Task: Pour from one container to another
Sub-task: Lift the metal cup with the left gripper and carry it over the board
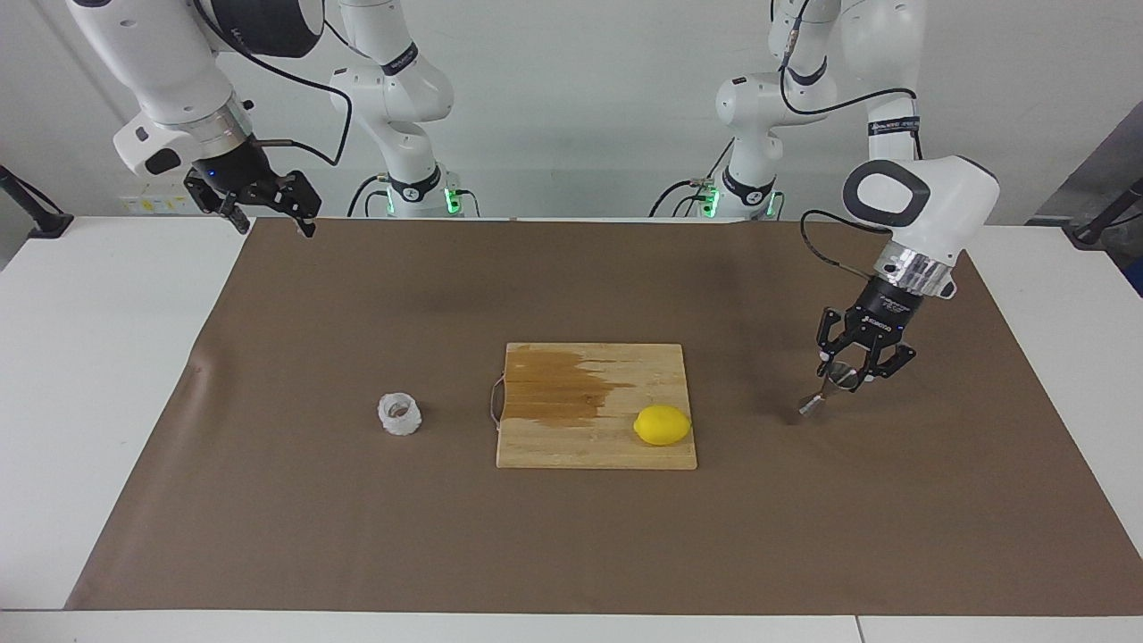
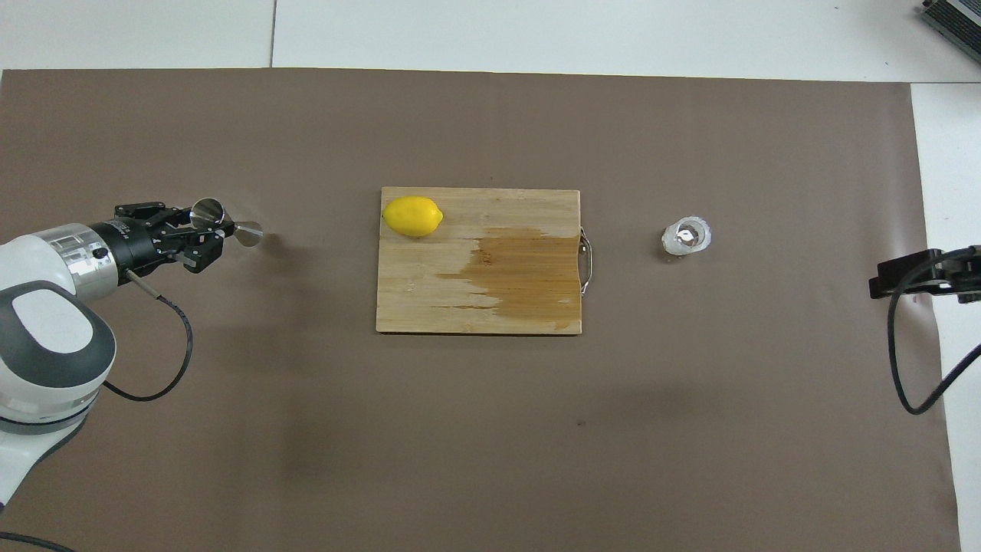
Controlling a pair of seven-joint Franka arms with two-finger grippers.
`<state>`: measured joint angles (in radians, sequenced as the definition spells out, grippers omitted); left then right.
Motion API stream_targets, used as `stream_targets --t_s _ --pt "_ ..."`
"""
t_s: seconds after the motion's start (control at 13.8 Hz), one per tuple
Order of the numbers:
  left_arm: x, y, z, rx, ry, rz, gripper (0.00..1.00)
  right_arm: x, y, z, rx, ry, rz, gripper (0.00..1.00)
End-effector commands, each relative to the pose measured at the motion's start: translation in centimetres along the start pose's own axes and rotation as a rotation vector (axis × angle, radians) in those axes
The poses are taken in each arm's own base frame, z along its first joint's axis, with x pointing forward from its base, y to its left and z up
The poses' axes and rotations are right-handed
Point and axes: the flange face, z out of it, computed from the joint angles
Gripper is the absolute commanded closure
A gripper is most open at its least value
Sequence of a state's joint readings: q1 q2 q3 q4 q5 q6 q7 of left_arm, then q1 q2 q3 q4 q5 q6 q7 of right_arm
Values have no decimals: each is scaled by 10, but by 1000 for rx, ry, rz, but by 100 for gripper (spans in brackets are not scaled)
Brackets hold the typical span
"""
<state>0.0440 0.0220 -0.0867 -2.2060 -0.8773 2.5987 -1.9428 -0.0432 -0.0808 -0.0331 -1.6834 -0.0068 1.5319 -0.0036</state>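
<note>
The clear knobbly glass cup (image 1: 400,413) stands upright on the brown mat beside the cutting board, toward the right arm's end; it also shows in the overhead view (image 2: 687,236). The steel hourglass jigger (image 1: 817,400) is tilted steeply, and my left gripper (image 1: 848,375) is shut on its upper cone. Its lower end hangs well above the mat toward the left arm's end of the table. The overhead view shows the jigger (image 2: 244,230) sticking out of the left gripper (image 2: 205,234). My right gripper (image 1: 268,212) is open and empty, raised over the mat's edge by its base.
A wooden cutting board (image 1: 643,366) with a dark wet stain and a metal handle lies mid-mat between cup and jigger. A yellow lemon (image 1: 662,425) sits on the board's corner toward the left arm. White table surrounds the mat (image 2: 490,460).
</note>
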Motion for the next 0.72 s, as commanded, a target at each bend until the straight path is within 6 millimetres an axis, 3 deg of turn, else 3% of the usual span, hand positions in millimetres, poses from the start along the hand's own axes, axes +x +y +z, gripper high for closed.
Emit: stream_targets --t_s 0.0,0.14,0.65 --pt "-25 -14 -12 49 -28 50 100 -1 1 -3 20 3 17 0" --pt "-41 -36 -18 62 -47 95 100 -1 1 -3 20 3 17 0" --pt "-102 -147 4 155 -37 285 100 -1 1 -3 20 3 17 0"
